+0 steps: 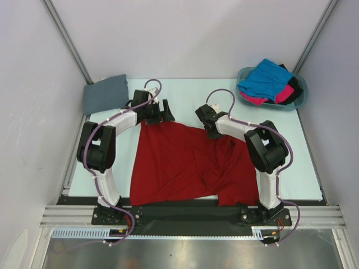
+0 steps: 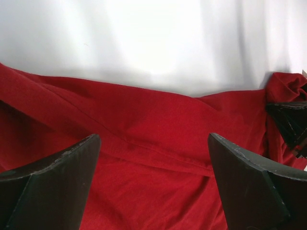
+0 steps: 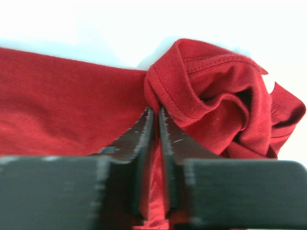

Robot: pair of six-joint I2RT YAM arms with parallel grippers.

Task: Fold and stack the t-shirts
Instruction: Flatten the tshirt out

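The deep red t-shirt lies spread and wrinkled on the table between the arms. My left gripper is open over its far left edge, fingers wide above the red cloth. My right gripper is shut on a bunched fold of the red shirt's hem at its far right edge. The slate grey shirt lies folded at the far left. The bright blue, hot pink and black shirts are piled in the basket.
A teal plastic basket stands at the far right corner. Walls close in the table on three sides. The red shirt's near edge hangs over the black front rail.
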